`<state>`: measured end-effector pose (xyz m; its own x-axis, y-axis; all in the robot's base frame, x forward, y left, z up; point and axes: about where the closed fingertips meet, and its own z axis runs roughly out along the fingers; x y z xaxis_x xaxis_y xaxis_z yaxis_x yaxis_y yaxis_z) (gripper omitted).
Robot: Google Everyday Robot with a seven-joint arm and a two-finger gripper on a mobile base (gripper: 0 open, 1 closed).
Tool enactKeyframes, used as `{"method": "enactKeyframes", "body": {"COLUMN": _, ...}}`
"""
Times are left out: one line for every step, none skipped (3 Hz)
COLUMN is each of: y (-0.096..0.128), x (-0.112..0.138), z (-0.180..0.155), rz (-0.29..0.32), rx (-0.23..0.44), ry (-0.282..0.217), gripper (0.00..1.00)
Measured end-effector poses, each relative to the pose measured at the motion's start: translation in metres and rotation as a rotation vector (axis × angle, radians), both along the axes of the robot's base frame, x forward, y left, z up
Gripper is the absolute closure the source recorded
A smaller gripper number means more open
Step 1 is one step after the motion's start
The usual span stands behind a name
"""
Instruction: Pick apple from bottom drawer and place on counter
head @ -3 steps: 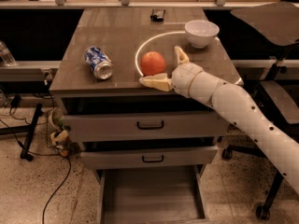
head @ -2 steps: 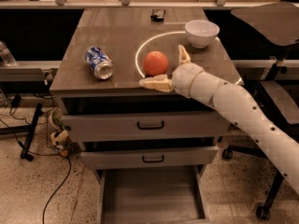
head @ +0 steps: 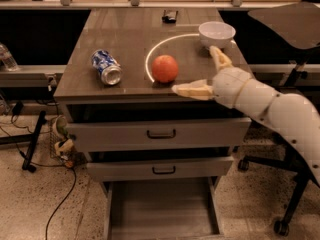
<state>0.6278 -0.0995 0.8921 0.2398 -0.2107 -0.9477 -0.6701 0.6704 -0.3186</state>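
The red-orange apple (head: 165,68) rests on the glossy grey-brown counter (head: 125,39), on the white arc near the front edge. My gripper (head: 196,70) is open just right of the apple, apart from it, with one cream finger (head: 191,90) along the counter's front edge and the other finger (head: 218,57) pointing toward the bowl. The bottom drawer (head: 162,209) is pulled out and its flat grey floor is bare.
A blue-white soda can (head: 106,67) lies on its side at the counter's left. A white bowl (head: 216,34) stands at the back right, a small dark object (head: 169,17) behind. Two upper drawers (head: 160,133) are shut. A chair base (head: 285,219) and cables (head: 60,149) flank the cabinet.
My gripper has drawn back to the right, away from the apple, which stays where it was on the counter.
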Motion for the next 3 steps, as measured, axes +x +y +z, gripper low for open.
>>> {"method": "enactKeyframes", "body": {"y": -0.062, "x": -0.036, "z": 0.035, "rz": -0.051, "rx": 0.004, "ry": -0.066, "gripper": 0.0}}
{"method": "enactKeyframes", "body": {"y": -0.107, "x": -0.061, "z": 0.073, "rz": -0.099, "rx": 0.007, "ry": -0.142, "gripper": 0.0}}
{"method": "enactKeyframes", "body": {"y": -0.137, "x": -0.083, "z": 0.112, "rz": -0.158, "rx": 0.016, "ry": -0.235, "gripper": 0.0}}
